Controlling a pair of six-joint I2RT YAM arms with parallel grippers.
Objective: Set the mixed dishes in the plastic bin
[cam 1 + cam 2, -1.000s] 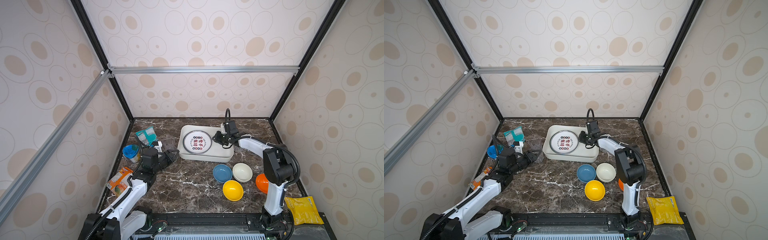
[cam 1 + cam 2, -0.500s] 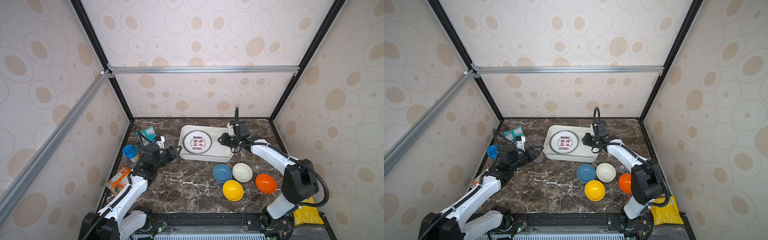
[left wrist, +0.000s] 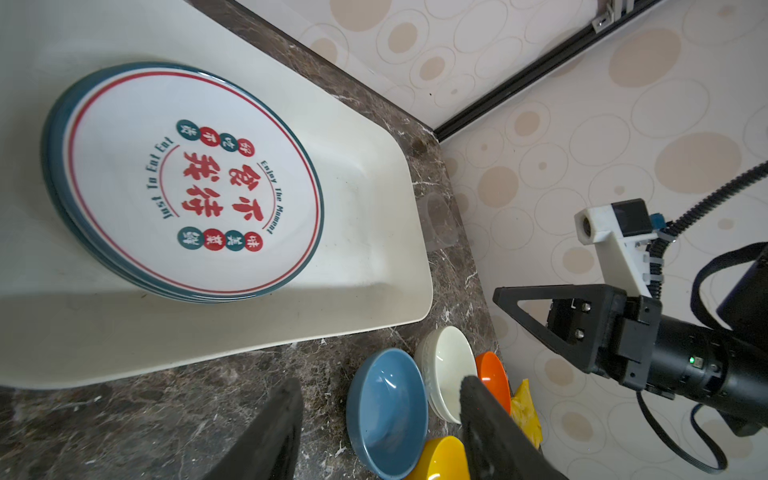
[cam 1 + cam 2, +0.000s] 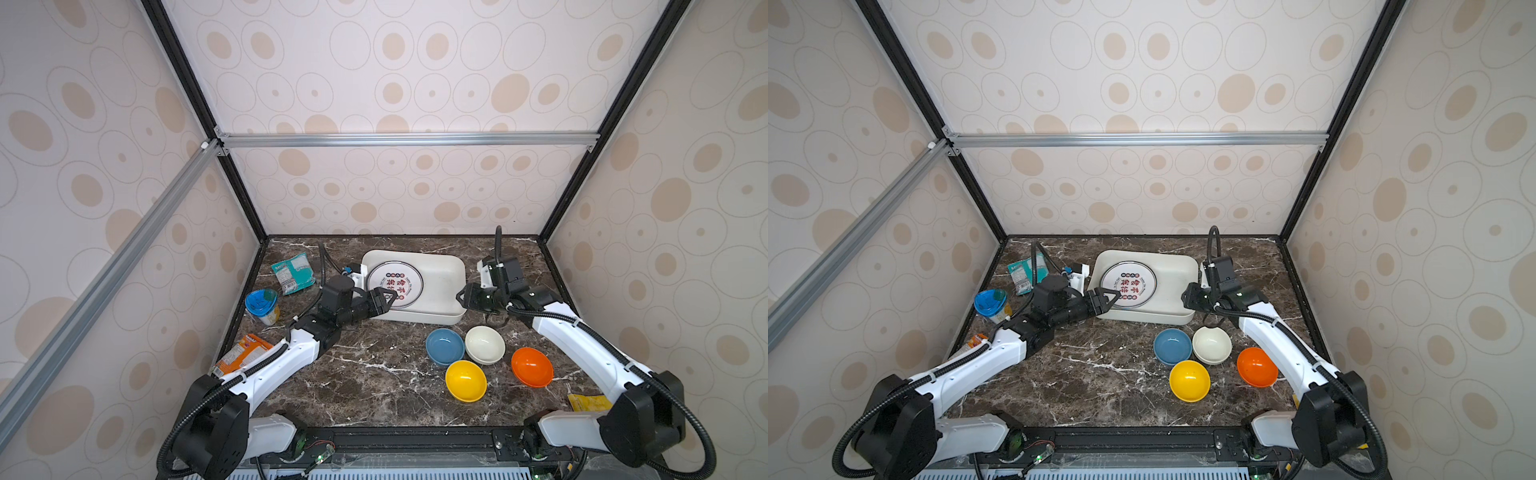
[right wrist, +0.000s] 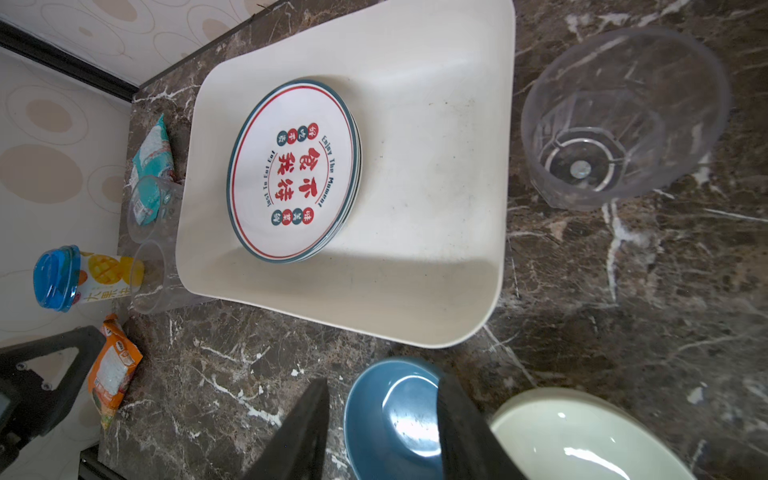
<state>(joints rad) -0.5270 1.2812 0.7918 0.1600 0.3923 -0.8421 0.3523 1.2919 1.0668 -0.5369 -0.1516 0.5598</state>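
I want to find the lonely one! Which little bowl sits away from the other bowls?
The orange bowl. The blue bowl, cream bowl and yellow bowl crowd together, while the orange one sits apart, to their right in both top views.

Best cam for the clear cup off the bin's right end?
Right wrist: the clear cup stands upright, large, mouth and base visible. Left wrist gives a faint outline beside the plastic bin. Top views: cannot make it out.

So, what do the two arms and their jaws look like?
The left arm and right arm have white shells with black joints. A black ribbed cable runs along each. The jaws are black hollow triangular frames. Each wrist carries a white camera mount.
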